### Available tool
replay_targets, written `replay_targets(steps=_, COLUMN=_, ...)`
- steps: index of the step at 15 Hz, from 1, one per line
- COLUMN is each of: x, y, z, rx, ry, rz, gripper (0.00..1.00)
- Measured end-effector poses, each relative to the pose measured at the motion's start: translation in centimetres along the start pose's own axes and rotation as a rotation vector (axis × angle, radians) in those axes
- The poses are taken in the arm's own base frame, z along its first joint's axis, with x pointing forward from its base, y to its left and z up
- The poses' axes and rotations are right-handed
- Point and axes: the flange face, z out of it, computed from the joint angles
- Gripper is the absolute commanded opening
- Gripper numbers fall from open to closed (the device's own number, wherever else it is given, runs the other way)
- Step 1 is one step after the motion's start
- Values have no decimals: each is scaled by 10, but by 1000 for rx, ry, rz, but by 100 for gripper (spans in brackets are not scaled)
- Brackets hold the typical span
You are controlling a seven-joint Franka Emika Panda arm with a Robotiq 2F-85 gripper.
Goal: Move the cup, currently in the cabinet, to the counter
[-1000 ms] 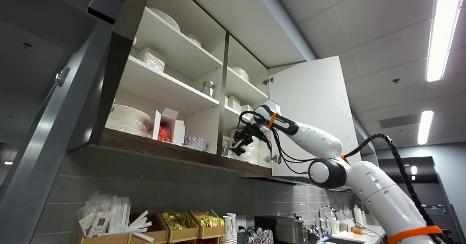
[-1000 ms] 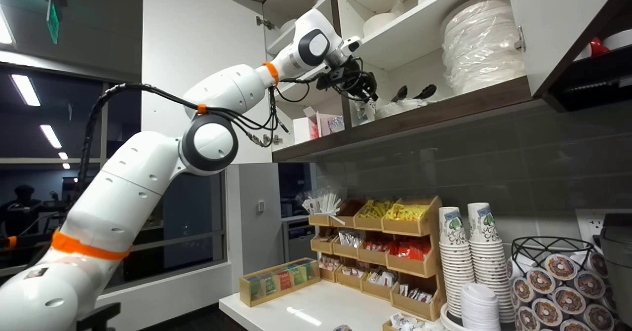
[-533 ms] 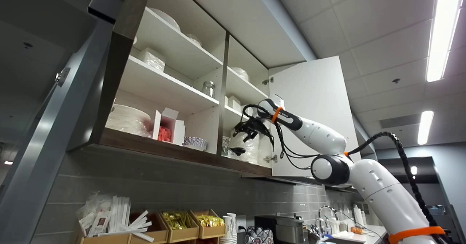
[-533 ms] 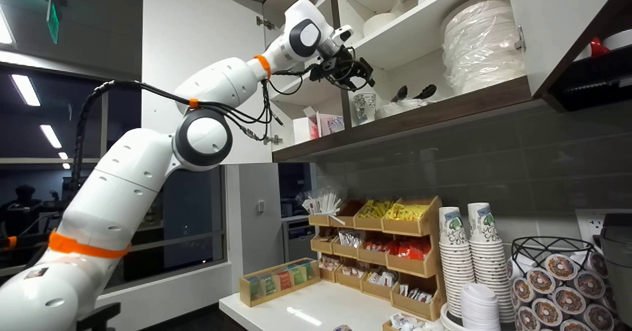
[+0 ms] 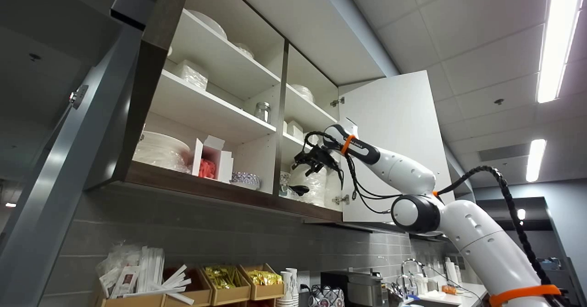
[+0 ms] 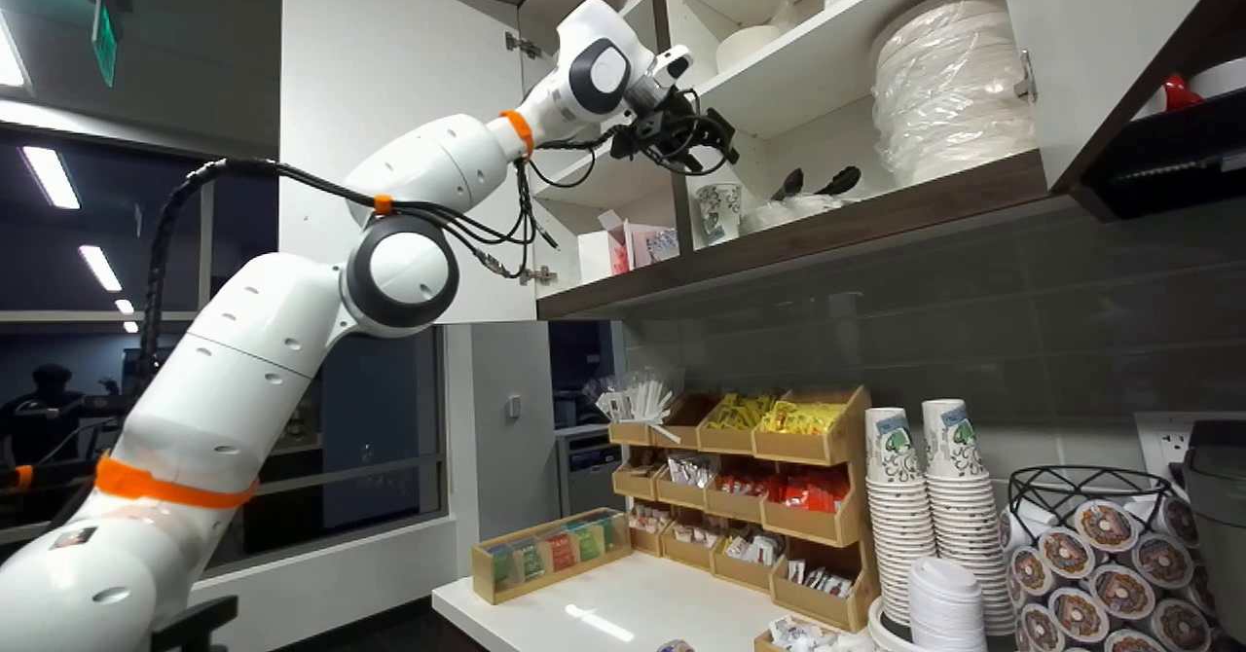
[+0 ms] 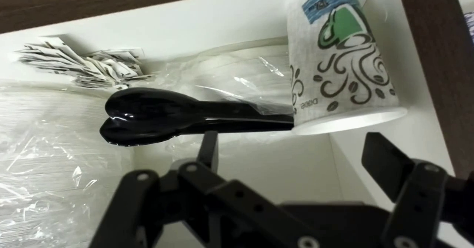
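The cup (image 7: 340, 63) is white paper with a green and brown print. It stands on the lowest shelf of the cabinet (image 6: 876, 209), beside the divider, as an exterior view shows with the cup (image 6: 720, 210) upright. My gripper (image 7: 296, 151) is open, its fingers (image 7: 385, 163) wide apart with nothing between them. The cup's rim lies just beyond the fingertips in the wrist view, apart from them. In an exterior view the gripper (image 6: 718, 151) hangs above the cup. The counter (image 6: 545, 623) is the white worktop far below.
Black utensils (image 7: 148, 114) and plastic-wrapped dishes (image 7: 237, 66) sit beside the cup. A tall wrapped plate stack (image 6: 954, 88) stands farther along the shelf. The dark divider (image 7: 429, 74) borders the cup. Below are a wooden packet organiser (image 6: 861, 438), cup stacks (image 6: 900, 525) and a pod basket (image 6: 1090, 477).
My gripper has risen and drawn back from the cup, mostly during the first half second. The cup has been left on the shelf and shows more fully. Since then the arm has barely moved.
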Motion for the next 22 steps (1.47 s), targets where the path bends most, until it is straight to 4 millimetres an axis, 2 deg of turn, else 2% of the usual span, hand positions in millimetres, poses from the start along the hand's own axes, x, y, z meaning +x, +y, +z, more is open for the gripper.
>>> replay_targets(steps=9, x=-2, y=-3, z=36, rx=-7, ry=59, rz=-17, gripper=100)
replay_targets(steps=18, x=-11, y=-9, z=49, rx=-24, ry=-2, rz=-54, gripper=100)
replay_targets(steps=22, x=-12, y=-13, z=48, rx=-34, ry=-14, rz=-67, gripper=100)
